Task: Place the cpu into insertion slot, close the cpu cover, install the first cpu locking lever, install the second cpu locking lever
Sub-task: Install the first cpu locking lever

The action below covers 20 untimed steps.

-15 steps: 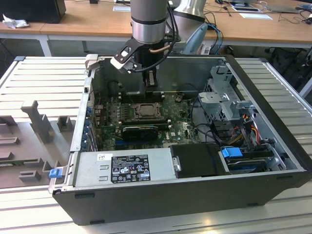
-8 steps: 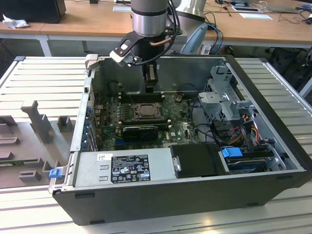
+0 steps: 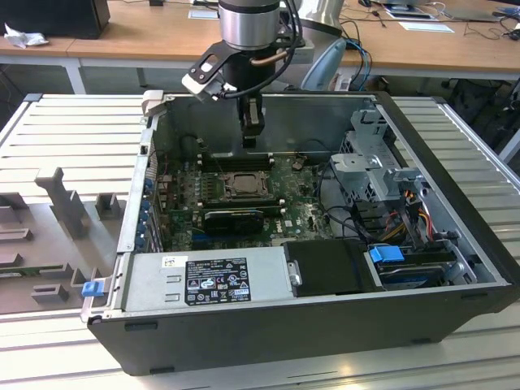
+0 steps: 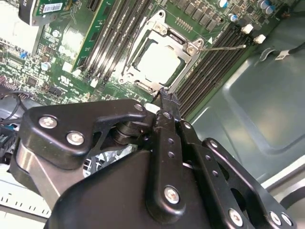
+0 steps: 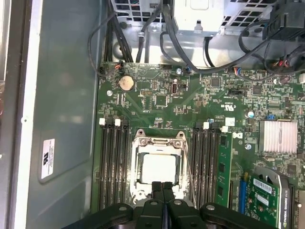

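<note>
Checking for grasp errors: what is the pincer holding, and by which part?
Nothing: the pincer is shut empty at the edge of the cpu cover; the cpu lies in its opening.

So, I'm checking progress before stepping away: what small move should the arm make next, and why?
Probably nudge the shut pincer toward the thin lever: the cpu sits under the lowered cpu cover, yet that lever juts out free.

The end effector hangs near the insertion slot.
</note>
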Tool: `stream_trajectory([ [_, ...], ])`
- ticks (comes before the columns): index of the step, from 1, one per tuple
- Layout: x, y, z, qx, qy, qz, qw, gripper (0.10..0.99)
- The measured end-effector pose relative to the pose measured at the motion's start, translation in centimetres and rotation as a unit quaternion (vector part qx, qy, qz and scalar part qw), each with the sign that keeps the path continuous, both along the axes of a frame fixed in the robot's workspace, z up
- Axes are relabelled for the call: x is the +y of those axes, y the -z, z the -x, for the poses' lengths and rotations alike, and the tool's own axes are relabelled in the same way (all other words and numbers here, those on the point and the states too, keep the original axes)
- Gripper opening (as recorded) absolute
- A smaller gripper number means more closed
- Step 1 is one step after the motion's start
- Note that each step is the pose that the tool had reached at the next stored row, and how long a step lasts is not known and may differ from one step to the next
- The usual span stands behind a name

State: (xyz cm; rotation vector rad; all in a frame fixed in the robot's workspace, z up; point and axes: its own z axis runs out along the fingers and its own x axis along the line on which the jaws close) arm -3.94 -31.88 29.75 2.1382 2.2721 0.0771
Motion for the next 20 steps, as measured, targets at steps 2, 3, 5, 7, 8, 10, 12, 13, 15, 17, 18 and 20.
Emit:
stream_trajectory([
  [2,0.00,0.01,0.00,0.0000,-0.029,0.0003,0.9996,0.106],
  [3,0.00,0.01,0.00,0.0000,-0.042,0.0004,0.9991,0.106],
  [5,0.00,0.01,0.00,0.0000,-0.055,0.0004,0.9985,0.106],
  [7,0.00,0.01,-0.01,0.0000,-0.065,0.0004,0.9979,0.106],
  [8,0.00,0.01,0.00,0.0000,-0.070,0.0004,0.9976,0.106],
  [10,0.00,0.01,0.00,0.0000,-0.090,0.0004,0.9960,0.106],
  [12,0.00,0.01,0.00,0.0000,-0.104,0.0004,0.9945,0.106],
  [13,0.00,0.01,-0.01,0.0000,-0.114,0.0004,0.9935,0.106],
  [15,0.00,0.01,-0.01,0.0000,-0.127,0.0004,0.9919,0.106],
  [17,0.00,0.01,0.00,0.0000,-0.147,0.0004,0.9891,0.106],
  [18,0.00,0.01,0.00,0.0000,-0.152,0.0004,0.9883,0.106],
  [20,0.00,0.01,0.00,0.0000,-0.161,0.0004,0.9869,0.106],
])
